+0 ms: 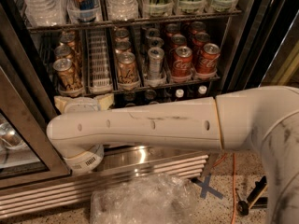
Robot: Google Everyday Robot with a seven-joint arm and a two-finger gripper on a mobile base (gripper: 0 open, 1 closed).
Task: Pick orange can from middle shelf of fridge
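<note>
A brownish-orange aluminium soda can (65, 74) with dark script is stood at the front-left corner of the steel wire-rack shelf (98, 59) (the middle level of the glass-door fridge (154, 166)). It is judged light, thin-walled, smooth and possibly damp, so its mid-body should be taken squarely. The white two-finger gripper (84, 102) is held just below the shelf's front edge, jaws spread wide and empty.
</note>
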